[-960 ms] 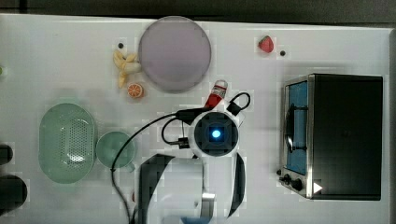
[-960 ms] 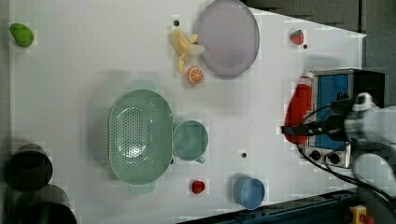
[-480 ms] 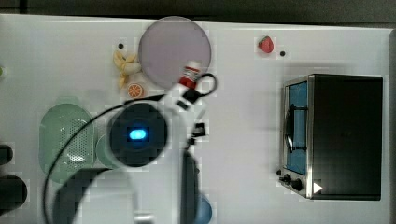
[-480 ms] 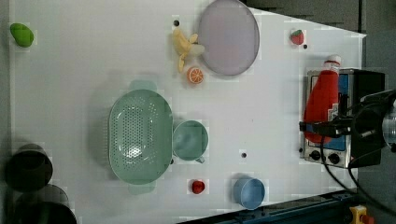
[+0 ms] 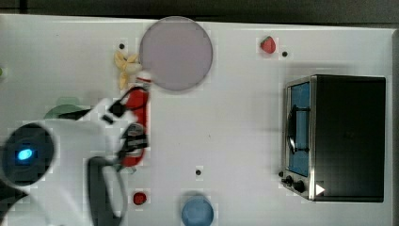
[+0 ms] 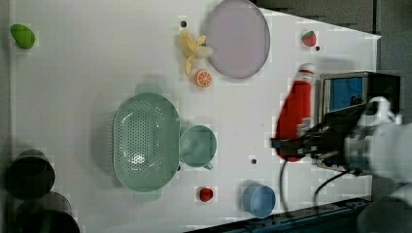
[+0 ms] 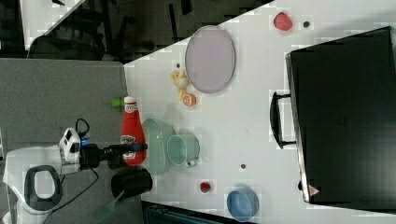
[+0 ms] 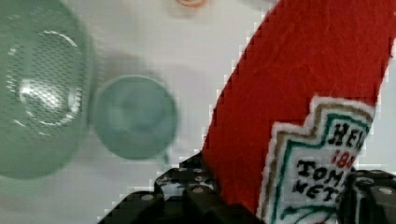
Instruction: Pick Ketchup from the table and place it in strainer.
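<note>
Ketchup [image 6: 294, 112] hangs in the air, clamped low on its body by our gripper [image 6: 291, 144], whose two fingers press on either side of the bottle near the label, as the wrist view shows with the red body [image 8: 303, 93] wedged between the black finger links. We hold it by the fat lower half, we judge, because that part gives the fingers the widest, firmest purchase and leaves the white cap pointing away from the wrist, clear of the arm.

From the gripper, the strainer [image 6: 145, 141] lies off across the table on the far side of the round green cup [image 6: 197, 145], which sits touching the strainer's rim; in the wrist view both sit below the bottle, so we are lifted well clear of the tabletop. In the right view the ketchup [image 7: 131, 133] appears just beside the strainer's near wall [image 7: 154, 144], so the carry looks well along but the bottle is not yet over the basket.

The strainer holds nothing; its perforated bottom is bare. The green cup also looks empty, as does the blue cup [image 6: 259, 199] near the gripper's side of the table. The lilac plate [image 6: 237, 38] carries nothing, with a banana [image 6: 193, 46] and an orange slice [image 6: 202, 77] beside its edge.
</note>
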